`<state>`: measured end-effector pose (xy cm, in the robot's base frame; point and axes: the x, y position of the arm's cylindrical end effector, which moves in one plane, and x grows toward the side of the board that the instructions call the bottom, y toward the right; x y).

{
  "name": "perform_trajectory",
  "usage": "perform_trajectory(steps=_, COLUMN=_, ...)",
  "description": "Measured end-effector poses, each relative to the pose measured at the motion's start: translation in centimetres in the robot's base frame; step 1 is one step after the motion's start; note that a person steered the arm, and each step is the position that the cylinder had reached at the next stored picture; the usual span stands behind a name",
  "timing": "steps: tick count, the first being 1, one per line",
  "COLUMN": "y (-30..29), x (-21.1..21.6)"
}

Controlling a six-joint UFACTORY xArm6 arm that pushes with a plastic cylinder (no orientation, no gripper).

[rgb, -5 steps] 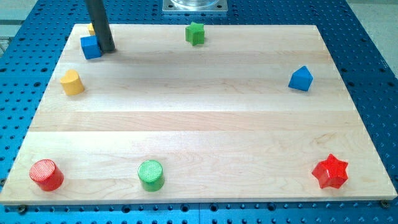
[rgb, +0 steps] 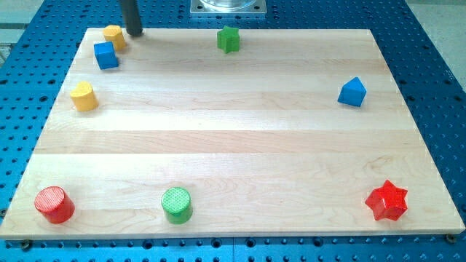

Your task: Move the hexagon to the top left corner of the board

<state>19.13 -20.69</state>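
A wooden board [rgb: 233, 138] is laid on a blue perforated table [rgb: 437, 65]. My tip [rgb: 134, 33] is seen at the top edge, just right of the yellow hexagon [rgb: 113, 35], in the top-left corner w/ a blue cube [rgb: 106, 55] below. No fingers; rod only.

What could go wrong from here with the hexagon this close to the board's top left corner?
1. The yellow hexagon sits right at the board edge; another push toward the view's left or top could tip it off.
2. The blue cube sits right next to the hexagon at its lower left, so a nudge could shove both.
3. My tip is just to the view's right of the hexagon, at the top edge; a leftward sweep would hit it.
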Motion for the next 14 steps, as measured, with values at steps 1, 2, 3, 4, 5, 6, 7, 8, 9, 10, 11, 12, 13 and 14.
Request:
perform_trajectory(steps=1, y=-3.2, x=0.0)
perform_trajectory(steps=2, y=-7.6, x=0.3)
perform_trajectory(steps=3, y=-2.7, x=4.8)
perform_trajectory(steps=4, y=5.0, x=9.8)
perform_trajectory(steps=5, y=6.5, x=11.8)
perform_trajectory(steps=6, y=6.3, x=8.0)
perform_trajectory(steps=7, y=3.1, x=5.2)
perform_trajectory(steps=8, y=0.0, x=2.6)
perform_trajectory(steps=9, y=-5.6, x=0.3)
perform_trajectory(steps=10, y=-5.1, x=0.1)
perform_trajectory(steps=11, y=-3.6, x=0.1)
perform_trajectory(steps=12, y=0.3, x=1.6)
perform_trajectory(steps=13, y=3.3, x=10.4)
perform_trajectory(steps=14, y=5.6, x=5.8)
